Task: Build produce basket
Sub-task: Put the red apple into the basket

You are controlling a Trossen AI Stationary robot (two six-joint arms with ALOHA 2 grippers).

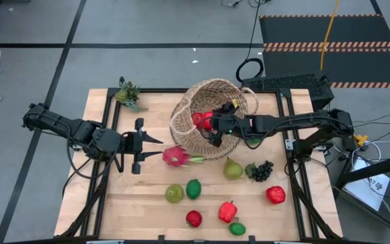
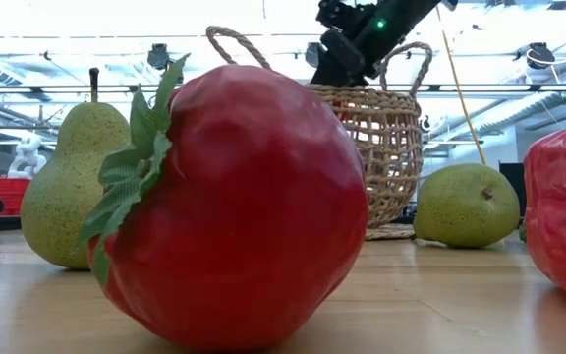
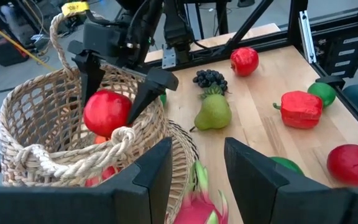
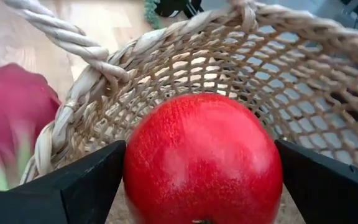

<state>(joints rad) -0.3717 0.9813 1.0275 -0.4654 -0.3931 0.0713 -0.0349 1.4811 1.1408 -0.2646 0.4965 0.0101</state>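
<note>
1. Nearest the front edge of the desk point(image 1: 114, 217) lie three loose pieces of the produce: one green lime point(image 1: 237, 228), one red pepper point(image 1: 227, 211) and one round red fruit point(image 1: 193, 218) with a green leaf. The round red fruit fills the low view and hides much of what is behind it.
2. A step farther back are a second lime point(image 1: 193, 188), one green pear point(image 1: 174, 194) touching it or just beside it, and, well off to the right, another red fruit point(image 1: 275, 195).
3. Next comes a second pear point(image 1: 232, 169) with one bunch of dark grapes point(image 1: 261, 170) just beside it. That makes two pears, three limes (one more lies beside the basket, under the right arm) and one bunch of grapes.
4. One pink dragonfruit point(image 1: 176, 156) lies on the desk against the basket's near side, just beyond the left pincer's tips.
5. The left pincer point(image 1: 156, 148) hovers at mid-desk on the left. It is partly open, its fingers apart with nothing between them.
6. The basket point(image 1: 215, 95) stands in the rear middle of the desk. Its rope handle and rim lie between the left pincer and the fruit inside.
7. The right pincer point(image 1: 206, 126) reaches in over the basket's mouth, with one red apple point(image 4: 202, 158) between widely spread fingers.
8. Some red and orange shows through the weave below the apple, but I cannot tell what it is.
9. At the far left corner stands one small green spiky plant point(image 1: 128, 93).
</note>
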